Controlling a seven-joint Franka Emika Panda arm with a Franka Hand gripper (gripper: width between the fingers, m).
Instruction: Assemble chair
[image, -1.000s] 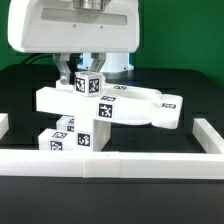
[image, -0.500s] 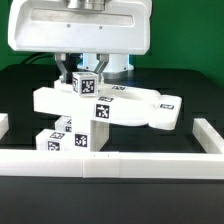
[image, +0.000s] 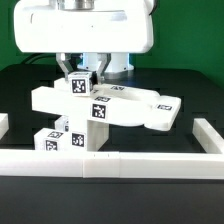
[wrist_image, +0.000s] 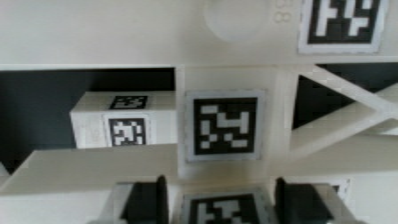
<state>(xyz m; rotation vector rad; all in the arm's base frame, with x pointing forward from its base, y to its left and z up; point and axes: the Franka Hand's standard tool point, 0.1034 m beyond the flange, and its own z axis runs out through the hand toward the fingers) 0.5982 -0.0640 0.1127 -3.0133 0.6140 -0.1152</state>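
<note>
Directly under the hand (image: 82, 80) we see the chair (image: 130, 108), partly joined. The hand is closed narrowly on a tagged upright post (image: 82, 86) that stands above the flat plate (image: 150, 112).

The chair's long axis is that plate's. It runs crosswise beneath the hand, roughly level, from a square end on the exterior view's left to a rounded end on the exterior view's right. A blocky leg (image: 97, 128) drops straight down below the hand, its foot hidden from us. A shorter tagged block (image: 55, 141) stands just beside it, on the exterior view's left.

The table (image: 150, 195) is matte black. A long white border rail (image: 150, 163) without tags lies across it, nearer the camera than the hand, with short returns at both ends. Behind the hand we see a plain green wall (image: 190, 40).

The wrist view gives us what the exterior view hides: the hand's dark pads (wrist_image: 143, 200) flank the post on both sides and touch it. A large tag (wrist_image: 222, 125) sits on the piece just beyond, and the plate's slanting edges spread to either side. Only the exterior view shows us the rail, the wall and the chair's whole length.
</note>
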